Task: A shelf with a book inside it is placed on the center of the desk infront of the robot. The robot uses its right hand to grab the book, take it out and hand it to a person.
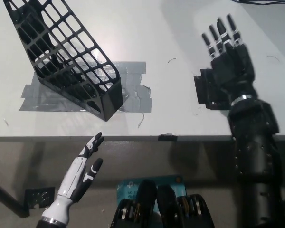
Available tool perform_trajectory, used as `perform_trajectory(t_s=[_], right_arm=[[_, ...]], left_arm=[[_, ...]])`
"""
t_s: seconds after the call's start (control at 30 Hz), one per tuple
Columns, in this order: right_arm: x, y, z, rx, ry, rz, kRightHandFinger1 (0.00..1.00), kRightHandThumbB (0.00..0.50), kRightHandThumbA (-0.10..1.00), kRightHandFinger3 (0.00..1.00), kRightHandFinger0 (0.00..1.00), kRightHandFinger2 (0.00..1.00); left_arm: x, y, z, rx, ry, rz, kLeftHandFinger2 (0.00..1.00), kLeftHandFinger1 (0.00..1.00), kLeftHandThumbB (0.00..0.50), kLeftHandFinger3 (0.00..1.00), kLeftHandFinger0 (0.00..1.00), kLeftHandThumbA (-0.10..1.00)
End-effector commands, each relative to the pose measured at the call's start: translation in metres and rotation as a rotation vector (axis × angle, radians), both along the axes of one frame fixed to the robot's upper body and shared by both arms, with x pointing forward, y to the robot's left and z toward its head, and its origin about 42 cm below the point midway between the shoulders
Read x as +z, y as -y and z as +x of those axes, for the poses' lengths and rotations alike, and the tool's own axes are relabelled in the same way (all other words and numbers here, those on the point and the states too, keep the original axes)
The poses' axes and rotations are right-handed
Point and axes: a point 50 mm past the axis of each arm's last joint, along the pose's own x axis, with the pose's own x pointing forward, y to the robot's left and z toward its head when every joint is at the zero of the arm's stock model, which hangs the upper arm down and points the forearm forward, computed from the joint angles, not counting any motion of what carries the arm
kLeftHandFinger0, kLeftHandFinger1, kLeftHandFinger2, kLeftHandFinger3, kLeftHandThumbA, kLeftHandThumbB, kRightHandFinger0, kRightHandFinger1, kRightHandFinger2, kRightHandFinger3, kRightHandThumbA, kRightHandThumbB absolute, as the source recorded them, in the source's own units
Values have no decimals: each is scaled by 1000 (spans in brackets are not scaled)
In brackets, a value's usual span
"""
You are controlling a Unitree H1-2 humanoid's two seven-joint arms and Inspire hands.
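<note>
No book shows anywhere; the black lattice plastic shelf (66,59) stands empty, tilted, on grey tape strips (133,97) on the white desk (156,38). A book would likely handle light and stiff, best pinched by an edge. The black right hand (226,54) hovers over the desk, fingers spread, holding nothing. The white left hand (83,166) rests below the desk edge, open.

One head view looks steeply down at the surface (147,38) from above its near edge, fairly close; the shelf (66,57) sits upper left.
</note>
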Motion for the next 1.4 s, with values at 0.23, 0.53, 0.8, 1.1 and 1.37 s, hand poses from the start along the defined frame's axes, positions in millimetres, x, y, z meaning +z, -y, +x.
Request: perform_trajectory(t_s=[0.23,0.53,0.8,1.1,1.37], right_arm=[[19,-2,-129,49,333,-539,1000,445,835,1000,1000,1000],[-84,11,-188,75,88,-632,1000,367,949,1000,1000,1000],[-127,11,-200,118,-1,-710,1000,302,984,1000,1000,1000],[-143,10,-203,157,-18,-751,1000,292,971,1000,1000,1000],[-147,12,-213,165,-32,-764,1000,300,977,1000,1000,1000]], left_arm=[[2,-6,-7,6,6,4,1000,1000,283,1000,1000,1000],[-10,-9,-18,7,-23,1,1000,1000,304,1000,1000,1000],[-19,-7,-26,8,-46,-20,1000,1000,309,1000,1000,1000],[-22,-6,-32,7,-51,-27,1000,1000,307,1000,1000,1000],[-26,-5,-43,6,-70,-28,1000,1000,305,1000,1000,1000]])
